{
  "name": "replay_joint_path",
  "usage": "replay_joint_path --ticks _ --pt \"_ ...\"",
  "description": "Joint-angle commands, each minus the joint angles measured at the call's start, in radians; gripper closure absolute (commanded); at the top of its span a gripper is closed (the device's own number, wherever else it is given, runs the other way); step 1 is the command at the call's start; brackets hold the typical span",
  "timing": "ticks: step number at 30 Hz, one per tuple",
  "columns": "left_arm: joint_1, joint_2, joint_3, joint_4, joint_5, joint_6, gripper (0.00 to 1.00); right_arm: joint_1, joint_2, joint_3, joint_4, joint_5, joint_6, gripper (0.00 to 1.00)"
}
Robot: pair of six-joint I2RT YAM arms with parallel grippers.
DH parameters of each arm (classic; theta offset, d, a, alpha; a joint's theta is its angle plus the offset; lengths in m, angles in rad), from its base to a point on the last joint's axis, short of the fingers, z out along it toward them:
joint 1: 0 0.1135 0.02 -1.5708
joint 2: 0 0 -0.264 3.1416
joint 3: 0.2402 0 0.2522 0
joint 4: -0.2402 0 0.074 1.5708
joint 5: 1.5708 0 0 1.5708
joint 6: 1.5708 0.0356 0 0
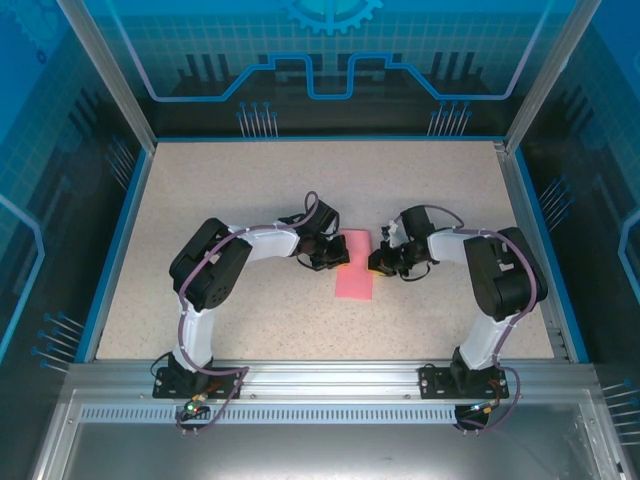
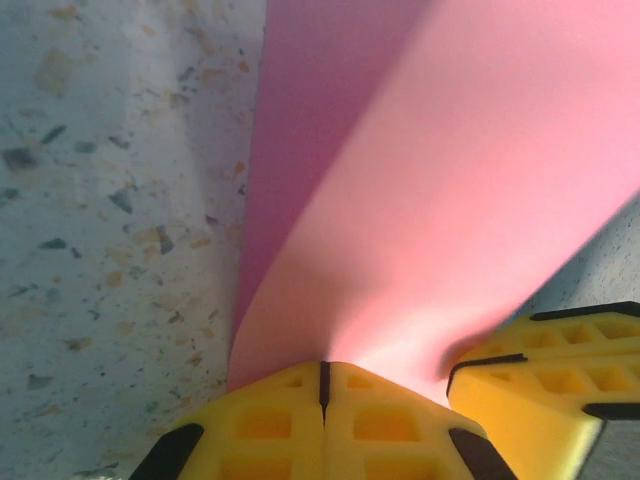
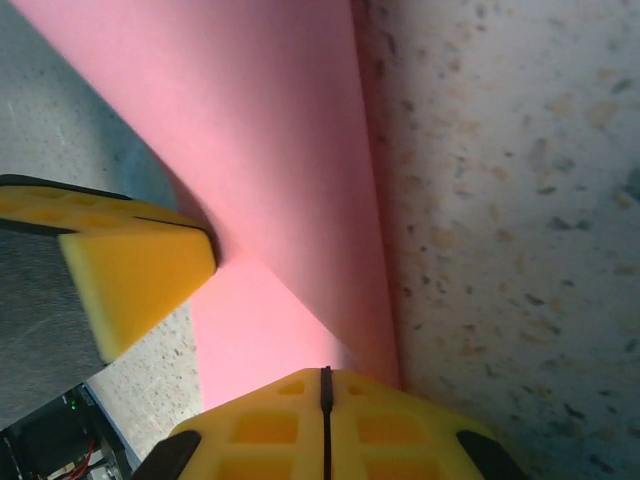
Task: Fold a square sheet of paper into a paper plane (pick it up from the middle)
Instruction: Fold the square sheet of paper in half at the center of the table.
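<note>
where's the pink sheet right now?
In the top view, the square sheet of paper sits near the middle of the table. It lies between the arms, with the left gripper pinching its left edge and the right gripper its right edge.

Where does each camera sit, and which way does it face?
Top external: above and behind, looking down on the table; left arm and right arm show, pink paper between them.
Left wrist: on the left arm, facing the paper past its left end effector.
Right wrist: on the right arm, facing the paper past its right end effector.
Shared: all three see the paper.
</note>
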Motion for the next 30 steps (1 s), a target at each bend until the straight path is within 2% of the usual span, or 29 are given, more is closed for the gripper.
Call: replay_joint_path --ticks 1,10,19,22,27,30 --pt "-0.012 0.036 -0.01 -0.12 -0.042 0.032 1.0 -0.017 0.036 -0.012 -0.006 0.016 -0.01 0.93" --pt "-0.011 0.036 -0.006 -0.136 -0.05 0.043 1.0 -0.032 -0.061 0.023 0.019 -0.07 0.017 0.92" --pt "-0.011 0.036 0.002 -0.142 -0.05 0.045 1.0 -0.041 0.049 0.084 0.008 -0.057 -0.01 0.93" --pt "-0.011 0.034 0.0 -0.145 -0.052 0.046 1.0 -0.043 0.077 0.087 -0.018 -0.016 -0.022 0.93" --pt "-0.011 0.035 -0.003 -0.146 -0.055 0.045 1.0 -0.047 0.093 0.098 -0.056 0.026 -0.042 0.93" --pt "-0.011 0.036 -0.001 -0.147 -0.054 0.048 1.0 -0.047 0.084 0.107 -0.059 0.002 -0.038 0.93"
